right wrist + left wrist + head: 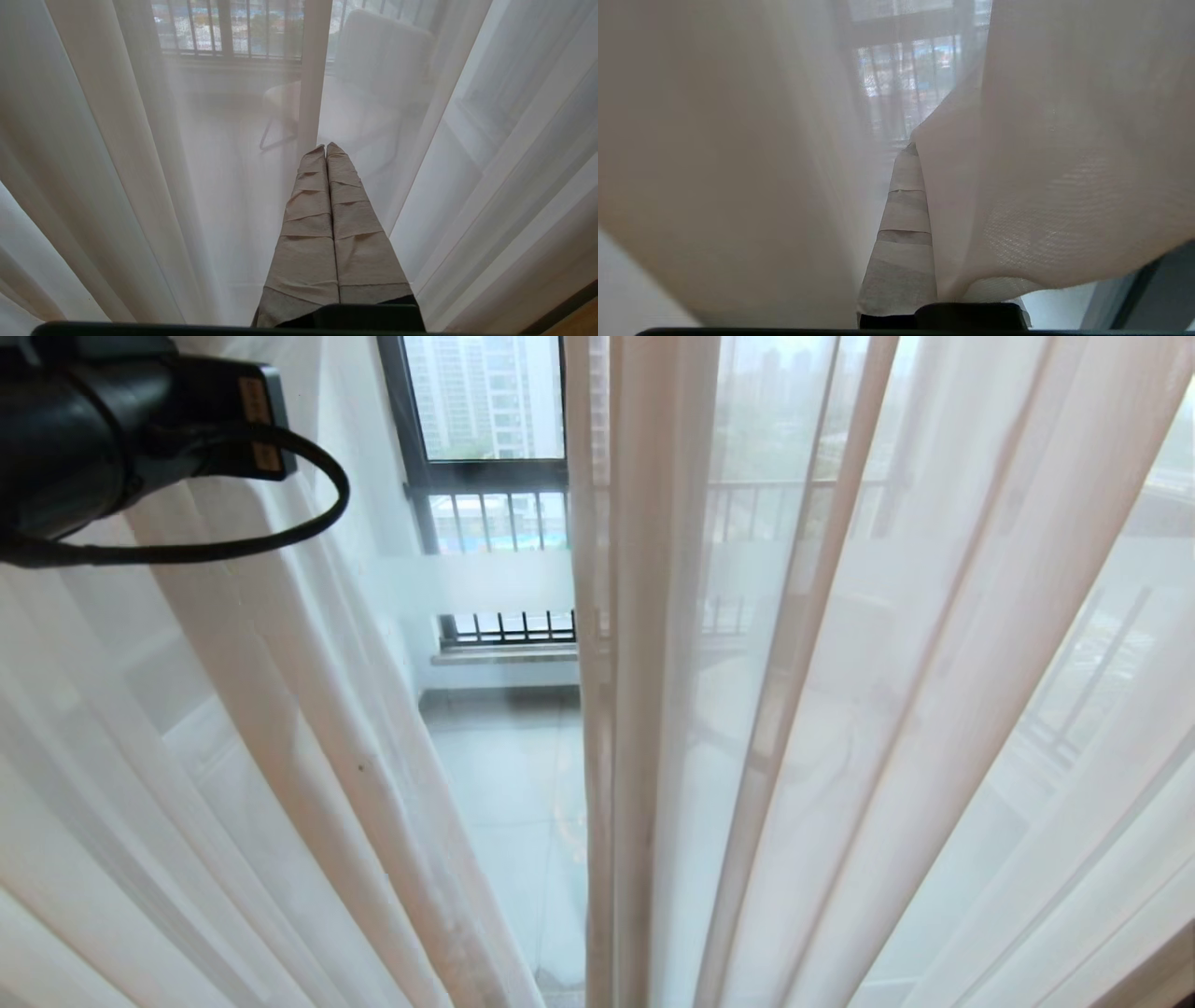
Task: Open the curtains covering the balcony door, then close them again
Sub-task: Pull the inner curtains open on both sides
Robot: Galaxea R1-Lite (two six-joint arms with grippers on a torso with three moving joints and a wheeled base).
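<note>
Hanging across the glass: the curtains (pixel 887 709), here only the thin cream-white sheers, are falling in long pleats on both sides of the head view.
Gap: a narrow opening is standing between the two sheer panels near the middle, and the balcony door (pixel 485 583) glass with its frosted white band is showing through it.
Behind the glass: the pale balcony floor (pixel 509 803) and a farther dark-framed window (pixel 485 401) with a barred railing.
Left arm: its black body with a looping cable is sitting at the upper left of the head view, against the left sheer.
Left gripper (pixel 911 151): the taped fingers are clenched together; sheer fabric is draping over one side of them, but whether any is pinched I cannot tell.
Right gripper (pixel 325 148): the fingers are pressed together, empty, pointing at the sheer just in front.
</note>
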